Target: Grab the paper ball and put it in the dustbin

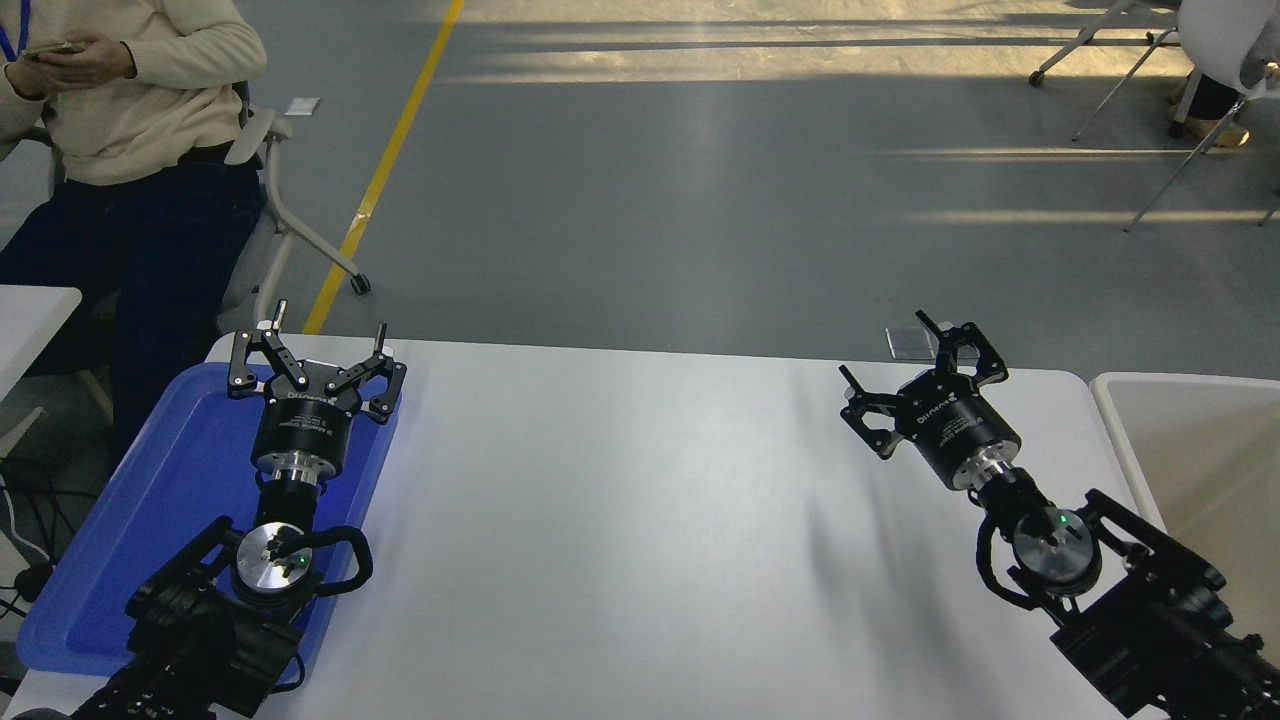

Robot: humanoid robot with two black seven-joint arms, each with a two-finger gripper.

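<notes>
No paper ball is in view; the dustbin [1118, 425] stands off the table's [620, 520] right edge. The right gripper [908, 368], fingers apart and empty, hovers near the far right corner, suggesting the drop is done. The left gripper [318, 352], fingers apart, is parked over the blue tray [150, 500].

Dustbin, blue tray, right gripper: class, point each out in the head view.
dustbin [1108, 398], head view, near-left rim corner.
blue tray [150, 500], head view, bare floor.
right gripper [890, 348], head view, midway between its open fingertips.
</notes>
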